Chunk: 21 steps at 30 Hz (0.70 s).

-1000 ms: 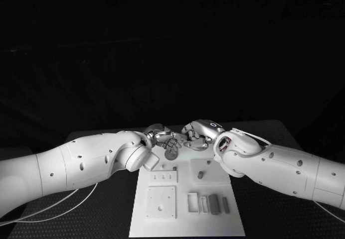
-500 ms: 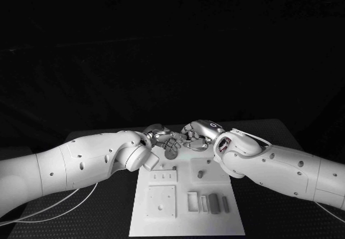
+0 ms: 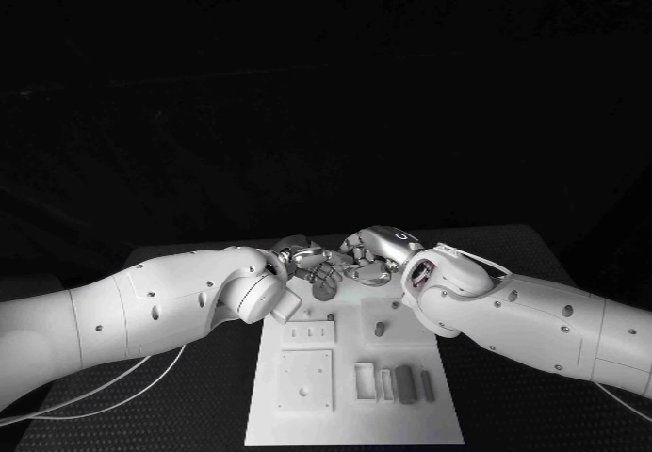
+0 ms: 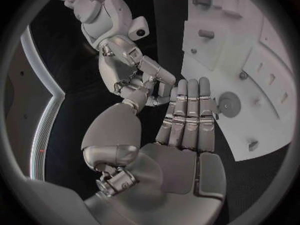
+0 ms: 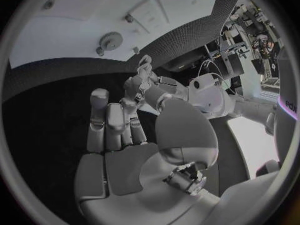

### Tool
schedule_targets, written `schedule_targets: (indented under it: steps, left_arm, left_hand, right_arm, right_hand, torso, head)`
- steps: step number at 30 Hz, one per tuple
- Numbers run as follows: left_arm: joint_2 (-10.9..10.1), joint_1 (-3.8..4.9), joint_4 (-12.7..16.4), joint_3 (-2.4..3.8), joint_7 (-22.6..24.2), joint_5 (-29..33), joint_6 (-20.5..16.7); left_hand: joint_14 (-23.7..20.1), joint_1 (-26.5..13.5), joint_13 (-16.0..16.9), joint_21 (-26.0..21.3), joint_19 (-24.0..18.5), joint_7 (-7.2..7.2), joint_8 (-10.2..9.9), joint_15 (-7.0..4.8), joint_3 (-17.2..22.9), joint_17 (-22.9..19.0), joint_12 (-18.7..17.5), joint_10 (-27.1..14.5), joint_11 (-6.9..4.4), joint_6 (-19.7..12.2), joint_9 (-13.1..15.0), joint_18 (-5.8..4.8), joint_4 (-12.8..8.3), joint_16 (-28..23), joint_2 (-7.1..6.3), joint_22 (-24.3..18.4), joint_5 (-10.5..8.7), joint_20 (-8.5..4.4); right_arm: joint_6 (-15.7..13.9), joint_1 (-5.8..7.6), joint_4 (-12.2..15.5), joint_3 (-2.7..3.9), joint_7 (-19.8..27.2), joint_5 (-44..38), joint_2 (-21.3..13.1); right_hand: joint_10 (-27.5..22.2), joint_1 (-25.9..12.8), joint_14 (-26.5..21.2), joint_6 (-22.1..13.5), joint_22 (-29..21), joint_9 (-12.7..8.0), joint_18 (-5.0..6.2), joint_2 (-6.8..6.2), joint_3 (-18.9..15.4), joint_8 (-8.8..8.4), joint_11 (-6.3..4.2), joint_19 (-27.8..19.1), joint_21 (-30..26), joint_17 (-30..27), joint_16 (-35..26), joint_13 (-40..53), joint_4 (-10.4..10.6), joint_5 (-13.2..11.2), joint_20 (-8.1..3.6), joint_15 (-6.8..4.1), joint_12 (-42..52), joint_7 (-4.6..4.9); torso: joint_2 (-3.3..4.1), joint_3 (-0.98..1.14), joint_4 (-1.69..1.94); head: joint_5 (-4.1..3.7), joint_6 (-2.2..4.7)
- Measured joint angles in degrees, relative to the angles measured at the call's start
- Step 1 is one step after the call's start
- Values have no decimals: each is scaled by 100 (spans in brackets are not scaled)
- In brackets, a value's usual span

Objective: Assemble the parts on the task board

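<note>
My left hand and right hand met fingertip to fingertip above the task board's far end; fingers bent, nothing visibly held.

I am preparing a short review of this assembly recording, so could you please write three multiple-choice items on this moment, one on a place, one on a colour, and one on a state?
1. Where are the two hands?
A. Over the board's far end
B. Over the board's near end
C. Off the table's left side

2. What colour is the task board?
A. White
B. Red
C. Black

3. What is the left hand doing?
A. Gripping a long bar
B. Holding nothing, fingers bent
C. Pressing a lid shut

Answers: 1 A, the left hand and right hand meet above the far end of the task board. 2 A, the board is white on the black table. 3 B, the left wrist view shows its fingers bent side by side, with nothing in them.
</note>
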Motion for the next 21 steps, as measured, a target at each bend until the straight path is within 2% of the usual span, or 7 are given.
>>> schedule_targets:
  steps: [15,19,21]
  left_arm:
    - [-4,-11,-10,-9,-35,24,-5]
    - [-7,-11,-5,-9,-41,29,-3]
    - [-11,-11,-5,-9,-48,30,-2]
  left_hand:
    - [26,-23,33,0,0,10,0,-15,0,42,0,0,0,-10,-2,-15,0,0,23,27,0,0]
    - [93,79,69,0,2,-32,-9,-52,65,103,0,44,-43,56,-4,-17,-65,0,200,50,0,-2]
    - [132,165,98,0,31,-60,29,-52,103,152,0,115,-74,121,-4,-45,-144,40,345,73,0,-31]
  right_arm:
    - [-5,-31,-51,9,-3,-13,67]
    - [-6,-33,-62,9,-3,-18,69]
    - [-6,-33,-58,9,1,-20,70]
  right_hand:
    - [29,-21,10,8,0,1,0,-21,0,0,-11,32,0,-1,0,-5,0,0,-14,10,0,-8]
    - [29,-20,20,8,0,2,0,-20,-1,0,-11,32,0,-2,0,-5,-1,0,-13,2,0,-8]
    - [29,-20,37,10,0,2,0,-20,-1,0,-11,33,0,-2,0,-5,-1,-16,-13,0,0,-10]
  torso:
    - [6,5,-1]
    - [7,6,1]
    - [7,6,2]
  head:
    - [1,-17]
    - [1,-27]
    - [-1,-32]
